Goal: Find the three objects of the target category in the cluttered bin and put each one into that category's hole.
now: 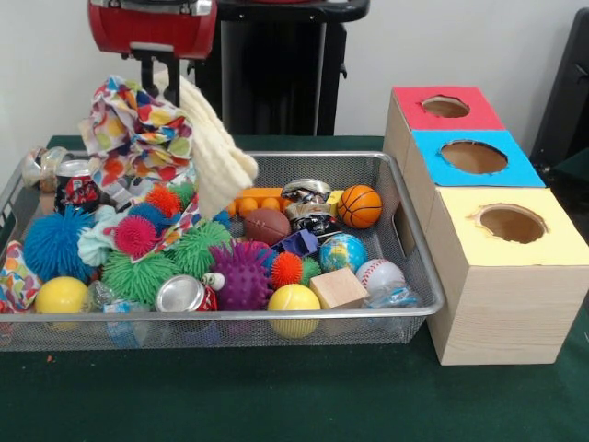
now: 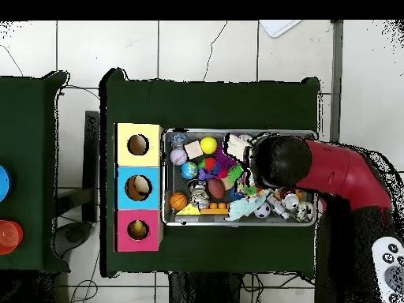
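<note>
bin (image 1: 419, 304) on table (image 1: 276, 405) | three boxes (image 1: 497, 276) in a row just right of bin, front view | balls, cans, wooden block (image 1: 338, 288) inside bin | cloths (image 1: 138, 129) lifted over bin's left part, under arm (image 1: 152, 26)

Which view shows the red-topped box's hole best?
The overhead view: it looks straight down into the red-topped box's hole, showing something pale inside. The front view shows that hole farthest away, at a slant, with its inside hidden.
</note>
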Robot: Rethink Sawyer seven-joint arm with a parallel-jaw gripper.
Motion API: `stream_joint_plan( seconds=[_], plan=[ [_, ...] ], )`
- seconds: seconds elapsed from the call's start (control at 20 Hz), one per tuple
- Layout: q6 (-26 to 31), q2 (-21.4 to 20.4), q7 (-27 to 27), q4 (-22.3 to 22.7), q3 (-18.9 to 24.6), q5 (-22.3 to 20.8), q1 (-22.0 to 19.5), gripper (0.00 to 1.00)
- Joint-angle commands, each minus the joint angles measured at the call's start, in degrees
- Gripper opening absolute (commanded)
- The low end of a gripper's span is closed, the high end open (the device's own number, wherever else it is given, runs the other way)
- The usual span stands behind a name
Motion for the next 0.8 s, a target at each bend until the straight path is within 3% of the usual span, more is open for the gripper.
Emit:
stream_joint_plan(
  seconds=[0.05,0.8],
  plan=[
    [1.46,-0.74,11.57,7.23,0.51,4.85,3.58,0.0],
    [0.06,-3.13,20.85,11.51,-6.07,13.26,14.62,0.0]
  ],
)
